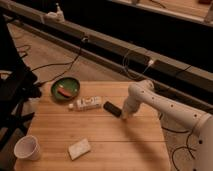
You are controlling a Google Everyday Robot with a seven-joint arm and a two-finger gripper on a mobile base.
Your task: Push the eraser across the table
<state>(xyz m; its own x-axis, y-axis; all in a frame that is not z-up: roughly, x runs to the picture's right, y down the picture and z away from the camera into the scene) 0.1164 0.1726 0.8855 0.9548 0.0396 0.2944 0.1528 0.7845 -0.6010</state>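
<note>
The square light bamboo-wood table (107, 137) is filling the lower view. A white robot arm (165, 107) is reaching in from 3 o'clock, its gripper (123, 116) pointing down near the centre with fingers closed, gripping nothing. A round green bowl (65, 89) is sitting on the left and a white printed oblong box (88, 103) just right of it. The small flat black eraser (112, 108) is lying just beside the gripper, at its 10 o'clock.
</note>
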